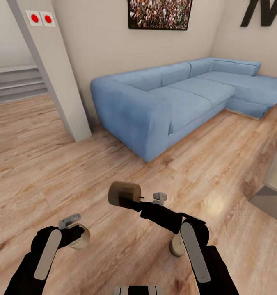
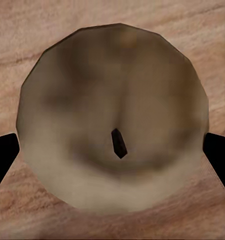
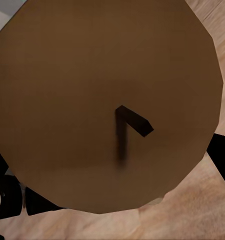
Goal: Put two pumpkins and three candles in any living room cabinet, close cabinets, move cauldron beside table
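Observation:
My left gripper (image 1: 74, 232) is shut on a squat tan candle (image 1: 81, 237), held low over the wooden floor. In the left wrist view that candle (image 2: 112, 120) shows its round top and dark wick, with a black finger at each side. Further forward, my right gripper (image 1: 132, 200) is shut on a second, browner candle (image 1: 124, 193). Its top and wick (image 3: 107, 100) face the right wrist camera. A third candle (image 1: 176, 246) shows below my right forearm, low by the floor. Pumpkins, cabinet and cauldron are out of view.
A blue corner sofa (image 1: 175, 98) stands ahead against the wall. A pale slanted pillar (image 1: 52, 69) rises at the left, with grey steps (image 1: 15, 82) behind it. A grey table corner (image 1: 273, 184) juts in at the right edge. Wooden floor (image 1: 52, 172) lies between.

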{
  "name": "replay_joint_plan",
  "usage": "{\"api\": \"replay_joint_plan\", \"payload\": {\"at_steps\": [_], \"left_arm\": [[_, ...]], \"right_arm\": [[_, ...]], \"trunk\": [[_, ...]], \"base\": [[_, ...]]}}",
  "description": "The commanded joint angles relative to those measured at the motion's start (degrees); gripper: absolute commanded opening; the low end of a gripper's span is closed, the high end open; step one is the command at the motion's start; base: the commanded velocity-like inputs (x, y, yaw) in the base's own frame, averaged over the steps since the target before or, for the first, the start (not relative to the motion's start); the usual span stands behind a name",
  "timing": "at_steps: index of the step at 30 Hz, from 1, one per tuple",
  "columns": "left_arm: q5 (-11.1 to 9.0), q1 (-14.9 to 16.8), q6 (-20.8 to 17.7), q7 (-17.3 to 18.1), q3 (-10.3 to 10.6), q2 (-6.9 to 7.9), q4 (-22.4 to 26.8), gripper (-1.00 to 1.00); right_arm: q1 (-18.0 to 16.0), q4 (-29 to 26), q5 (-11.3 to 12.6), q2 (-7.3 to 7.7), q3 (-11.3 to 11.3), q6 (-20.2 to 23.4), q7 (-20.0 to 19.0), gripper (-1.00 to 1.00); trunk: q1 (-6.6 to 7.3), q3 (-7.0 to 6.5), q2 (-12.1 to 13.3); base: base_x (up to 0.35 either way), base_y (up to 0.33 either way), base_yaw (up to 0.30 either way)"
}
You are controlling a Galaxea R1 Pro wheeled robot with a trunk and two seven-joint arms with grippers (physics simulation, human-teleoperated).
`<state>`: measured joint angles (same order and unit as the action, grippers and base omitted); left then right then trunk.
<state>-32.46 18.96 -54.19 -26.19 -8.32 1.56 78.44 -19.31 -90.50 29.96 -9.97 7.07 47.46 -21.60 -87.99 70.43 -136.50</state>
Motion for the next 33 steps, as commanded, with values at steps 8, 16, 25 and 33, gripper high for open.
{"api": "replay_joint_plan", "payload": {"at_steps": [8,16,25,33], "left_arm": [[-0.6,0.0,-0.2,-0.5,-0.2,0.02,0.0,-1.0],[-0.6,0.0,-0.2,-0.5,-0.2,0.09,0.0,-1.0],[-0.6,0.0,-0.3,-0.5,-1.4,0.1,0.0,-1.0],[-0.6,0.0,-0.4,-0.5,-1.4,0.1,0.0,-1.0]], "right_arm": [[0.0,0.0,-0.2,-0.03,0.0,0.3,-0.2,-1.0],[0.0,0.0,-0.3,-0.03,0.0,0.3,-0.2,-1.0],[0.0,0.1,-0.3,-0.03,0.1,0.3,-0.2,-1.0],[0.0,0.1,-0.3,-0.03,0.3,0.3,-0.2,-1.0]], "trunk": [[1.77,-2.12,3.2],[3.53,-4.27,6.4],[5.5,-6.69,10.0],[7.26,-8.84,13.2]], "base": [[0.0,0.0,0.0],[-0.013,0.0,0.0],[-0.288,0.0,0.0],[-0.345,0.0,0.0]]}}
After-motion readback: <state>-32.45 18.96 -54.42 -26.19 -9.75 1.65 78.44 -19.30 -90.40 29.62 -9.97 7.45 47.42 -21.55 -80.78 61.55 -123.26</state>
